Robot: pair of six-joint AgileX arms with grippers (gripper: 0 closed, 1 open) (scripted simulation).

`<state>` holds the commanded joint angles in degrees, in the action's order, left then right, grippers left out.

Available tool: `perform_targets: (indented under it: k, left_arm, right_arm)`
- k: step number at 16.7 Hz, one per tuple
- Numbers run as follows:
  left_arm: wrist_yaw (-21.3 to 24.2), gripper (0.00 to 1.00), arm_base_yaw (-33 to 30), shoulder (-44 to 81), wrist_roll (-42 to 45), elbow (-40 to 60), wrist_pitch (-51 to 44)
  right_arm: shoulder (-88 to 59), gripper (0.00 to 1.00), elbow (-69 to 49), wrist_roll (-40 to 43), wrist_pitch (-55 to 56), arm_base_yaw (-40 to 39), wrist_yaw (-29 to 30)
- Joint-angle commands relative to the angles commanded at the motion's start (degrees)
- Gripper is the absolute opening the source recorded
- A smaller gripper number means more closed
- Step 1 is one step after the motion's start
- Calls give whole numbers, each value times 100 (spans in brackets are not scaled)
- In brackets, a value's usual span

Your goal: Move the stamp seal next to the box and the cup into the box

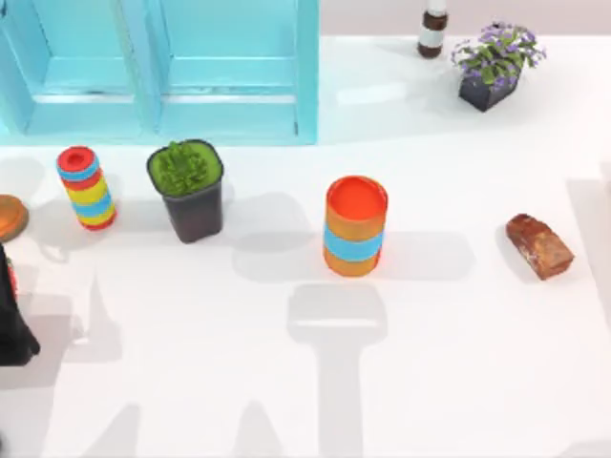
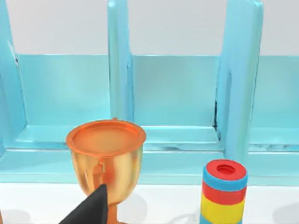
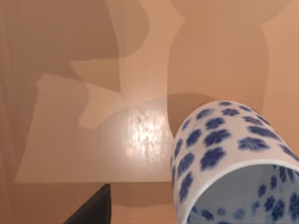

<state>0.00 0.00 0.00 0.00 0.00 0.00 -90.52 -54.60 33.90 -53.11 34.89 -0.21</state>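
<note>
Reddish-brown stamp seal [image 1: 539,245] lies well right of the orange cylinder [image 1: 355,225], long axis diagonal, nearer the right arm. Blue-patterned white cup [image 3: 233,163] sits close before the right gripper; its finger spread cannot be told. Left arm [image 1: 14,320] rests beside a golden trophy [image 2: 106,156].

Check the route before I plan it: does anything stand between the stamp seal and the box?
Nothing visible lies on the straight line from the stamp seal to the box; the orange cylinder stands close beside it.
</note>
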Motion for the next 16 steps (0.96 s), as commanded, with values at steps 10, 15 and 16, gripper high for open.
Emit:
perform_targets:
  k: [10,15,16]
  left_arm:
    - [0,100,0,0,0,0,0]
    - [0,100,0,0,0,0,0]
    - [0,100,0,0,0,0,0]
  right_arm:
    - [228,100,-1818,7,-1507,-100,-321]
    - [432,100,-1853,10,-2332,-33,17]
    - [435,100,-1849,10,-2337,-31,20]
